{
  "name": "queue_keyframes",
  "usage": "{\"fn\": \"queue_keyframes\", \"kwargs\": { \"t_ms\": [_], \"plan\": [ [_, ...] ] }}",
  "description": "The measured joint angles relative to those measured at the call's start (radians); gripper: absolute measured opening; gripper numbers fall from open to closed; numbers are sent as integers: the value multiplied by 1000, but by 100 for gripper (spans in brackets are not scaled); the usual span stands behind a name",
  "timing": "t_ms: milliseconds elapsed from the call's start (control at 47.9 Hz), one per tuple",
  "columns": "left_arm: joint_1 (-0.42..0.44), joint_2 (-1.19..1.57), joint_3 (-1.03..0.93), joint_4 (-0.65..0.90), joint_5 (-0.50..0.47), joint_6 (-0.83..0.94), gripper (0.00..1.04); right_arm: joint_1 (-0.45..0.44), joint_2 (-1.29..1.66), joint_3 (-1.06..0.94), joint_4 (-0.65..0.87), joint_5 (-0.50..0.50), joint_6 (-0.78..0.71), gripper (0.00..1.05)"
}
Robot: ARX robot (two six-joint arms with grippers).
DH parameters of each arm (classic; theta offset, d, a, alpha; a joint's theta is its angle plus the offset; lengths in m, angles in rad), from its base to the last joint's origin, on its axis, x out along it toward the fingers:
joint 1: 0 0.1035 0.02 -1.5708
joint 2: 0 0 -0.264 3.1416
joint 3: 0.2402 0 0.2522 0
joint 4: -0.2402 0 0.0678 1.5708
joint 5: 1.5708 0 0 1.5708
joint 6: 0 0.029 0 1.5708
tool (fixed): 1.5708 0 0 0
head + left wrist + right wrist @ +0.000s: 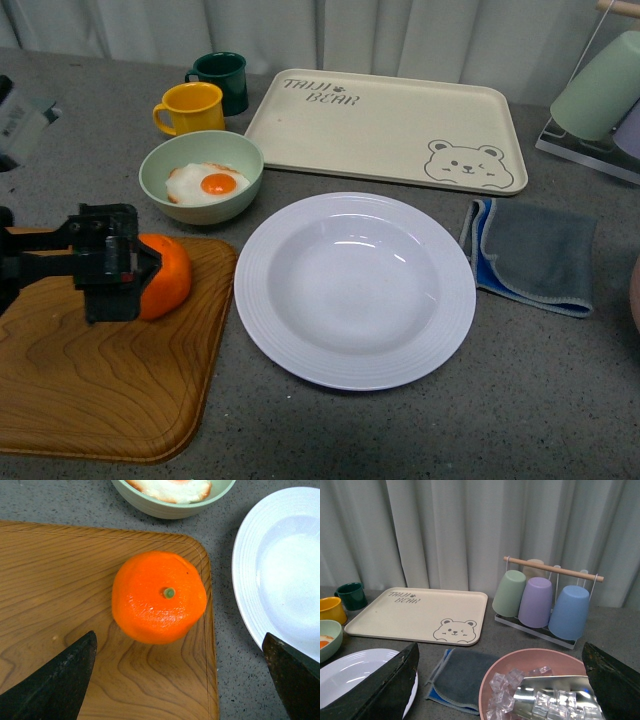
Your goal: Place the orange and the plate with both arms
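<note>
Orange (pixel 159 597), round, dimpled, on grained wooden board (pixel 60 580) beside ribbed plate (pixel 248 575)

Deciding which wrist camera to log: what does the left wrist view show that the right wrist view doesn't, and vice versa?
Left wrist only: the orange on the wooden board. Right wrist only: the bear tray, yellow mug, dark green mug, cup rack, grey cloth, pink bowl of clear cubes. Both: part of the plate and the green bowl.

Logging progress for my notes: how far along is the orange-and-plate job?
Nothing looks done yet. In hand: left gripper, open, at the orange on the wooden board. Left: grasping it, and the plate, empty, with the right gripper open and off it.
</note>
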Motion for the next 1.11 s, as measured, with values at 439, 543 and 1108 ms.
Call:
{"fn": "queue_keyframes", "kwargs": {
  "t_ms": [439, 543, 1108],
  "plan": [
    [4, 218, 152, 0, -23, 3, 98, 0, 0, 0, 0, 0, 0, 95],
    [16, 244, 171, 0, -24, 3, 98, 0, 0, 0, 0, 0, 0, 95],
    [26, 280, 203, -16, -17, 18, 59, 0, 0, 0, 0, 0, 0, 95]
  ]
}}
